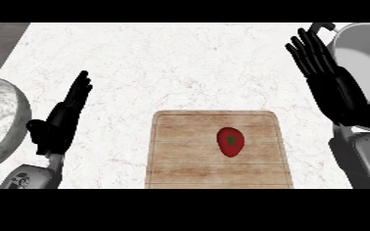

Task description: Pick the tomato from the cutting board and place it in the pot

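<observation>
Far left edge: a pale rounded vessel point(9, 120) shows only in part at the worktop's border; what it is cannot be told.
Left hand point(61, 120): open, fingers straight and pointing up and away, holding nothing and touching nothing; it stands near the left edge, well apart from the board, and looks to be at rest.
Worktop point(166, 63): white and marbled, carrying the board in the lower middle.
Cutting board point(180, 151): wooden, lying square to the view, between the two forearms and somewhat nearer the right one.
Tomato point(230, 142): red with a green stem mark, lying on the cutting board a little right of its centre; its long axis runs away from the robot, tilted slightly.
Right hand point(321, 63): open, fingers spread and straight, gripping nothing; it hangs up and to the right of the tomato, just beside the pot's rim.
Pot point(354, 54): grey metal, at the right edge, only partly in view.
Key relation: the tomato lies down and to the left of the right hand, closer to it than to the left hand.
Judgement: the pick is not yet begun; the right hand seems the likelier one, since the pot sits on its side.
</observation>
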Robot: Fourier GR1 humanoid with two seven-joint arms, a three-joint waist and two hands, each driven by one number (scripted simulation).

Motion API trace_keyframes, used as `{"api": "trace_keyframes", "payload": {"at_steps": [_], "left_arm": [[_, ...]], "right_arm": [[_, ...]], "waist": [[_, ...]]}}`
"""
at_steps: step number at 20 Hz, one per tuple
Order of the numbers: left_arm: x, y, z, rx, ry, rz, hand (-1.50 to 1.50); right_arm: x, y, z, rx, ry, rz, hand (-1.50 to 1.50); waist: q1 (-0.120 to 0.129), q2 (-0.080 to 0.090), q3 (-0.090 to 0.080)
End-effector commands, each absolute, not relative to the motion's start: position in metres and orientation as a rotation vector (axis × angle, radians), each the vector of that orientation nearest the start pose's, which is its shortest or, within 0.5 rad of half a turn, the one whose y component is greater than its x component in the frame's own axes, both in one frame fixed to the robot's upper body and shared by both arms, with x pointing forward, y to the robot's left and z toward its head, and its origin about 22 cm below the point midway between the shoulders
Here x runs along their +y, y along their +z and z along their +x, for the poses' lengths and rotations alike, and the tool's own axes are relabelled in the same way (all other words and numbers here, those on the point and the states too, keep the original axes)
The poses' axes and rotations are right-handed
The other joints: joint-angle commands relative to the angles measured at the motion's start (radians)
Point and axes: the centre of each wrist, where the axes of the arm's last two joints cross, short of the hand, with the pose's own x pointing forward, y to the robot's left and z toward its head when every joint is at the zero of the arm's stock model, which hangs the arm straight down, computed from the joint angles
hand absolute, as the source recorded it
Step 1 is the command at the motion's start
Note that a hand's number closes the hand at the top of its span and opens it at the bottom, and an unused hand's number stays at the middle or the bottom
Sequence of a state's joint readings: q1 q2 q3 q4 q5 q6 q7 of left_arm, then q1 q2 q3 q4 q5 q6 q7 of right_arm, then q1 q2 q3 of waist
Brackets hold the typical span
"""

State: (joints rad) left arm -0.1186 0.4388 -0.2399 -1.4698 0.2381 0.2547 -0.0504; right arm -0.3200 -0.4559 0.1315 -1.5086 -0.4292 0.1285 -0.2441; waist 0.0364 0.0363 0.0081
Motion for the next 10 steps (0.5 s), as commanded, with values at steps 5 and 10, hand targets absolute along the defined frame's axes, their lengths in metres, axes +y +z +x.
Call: {"api": "trace_keyframes", "payload": {"at_steps": [5,10], "left_arm": [[0.278,0.084,0.296,-1.689,-0.046,0.186,0.00],[0.259,0.077,0.301,-1.657,0.018,0.117,0.00]], "right_arm": [[-0.232,0.102,0.363,-1.889,0.637,0.572,1.50],[-0.223,0.057,0.372,-1.964,0.880,0.383,-1.50]], "waist": [[0.056,-0.015,-0.004],[0.033,-0.010,-0.005]]}}
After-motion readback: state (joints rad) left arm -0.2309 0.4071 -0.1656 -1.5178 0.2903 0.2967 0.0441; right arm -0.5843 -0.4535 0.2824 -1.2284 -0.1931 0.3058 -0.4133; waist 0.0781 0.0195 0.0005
